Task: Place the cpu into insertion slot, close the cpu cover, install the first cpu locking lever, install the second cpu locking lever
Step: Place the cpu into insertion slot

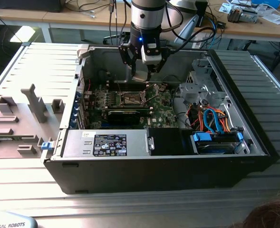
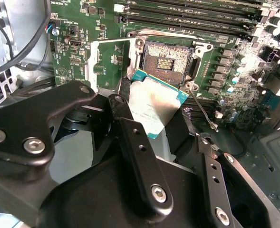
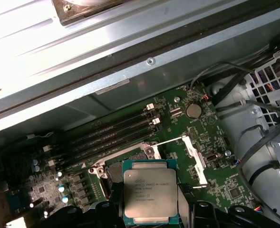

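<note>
The exterior view looks down into an open black computer case [image 1: 154, 175]. Both close wrist views share its square dark insertion slot [image 2: 168, 61] [image 3: 112, 175].

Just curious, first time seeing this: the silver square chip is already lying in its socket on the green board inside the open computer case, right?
Not quite. The cpu is not in the insertion slot. The gripper holds it between its fingers, close over the green board, and the socket is open and empty, as the second wrist view shows. The rest is right.
</note>
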Controlling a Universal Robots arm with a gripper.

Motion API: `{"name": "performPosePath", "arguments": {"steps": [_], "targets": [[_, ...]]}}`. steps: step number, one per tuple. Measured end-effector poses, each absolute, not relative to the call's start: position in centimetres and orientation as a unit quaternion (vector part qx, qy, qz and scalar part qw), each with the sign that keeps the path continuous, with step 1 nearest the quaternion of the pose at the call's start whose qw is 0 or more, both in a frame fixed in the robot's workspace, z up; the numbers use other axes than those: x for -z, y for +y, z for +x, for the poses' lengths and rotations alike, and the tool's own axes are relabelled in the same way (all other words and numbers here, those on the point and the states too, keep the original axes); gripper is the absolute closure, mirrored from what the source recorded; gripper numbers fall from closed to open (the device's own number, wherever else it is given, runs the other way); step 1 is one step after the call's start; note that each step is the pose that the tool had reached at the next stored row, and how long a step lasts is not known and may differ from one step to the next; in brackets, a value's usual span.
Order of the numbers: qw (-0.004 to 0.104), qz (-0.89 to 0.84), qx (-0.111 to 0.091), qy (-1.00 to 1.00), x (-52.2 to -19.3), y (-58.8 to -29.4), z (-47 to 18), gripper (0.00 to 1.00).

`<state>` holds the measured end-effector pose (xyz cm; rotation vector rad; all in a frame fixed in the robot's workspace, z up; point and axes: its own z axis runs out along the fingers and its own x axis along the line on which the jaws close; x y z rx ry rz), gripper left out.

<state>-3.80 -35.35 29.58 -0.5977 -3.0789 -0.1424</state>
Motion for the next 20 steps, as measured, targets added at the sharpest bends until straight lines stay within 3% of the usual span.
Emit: {"name": "performPosePath", "arguments": {"steps": [20], "targets": [[0.001,-0.197,0.045,-0.979,-29.56,-35.35,-3.80,0.46]]}}
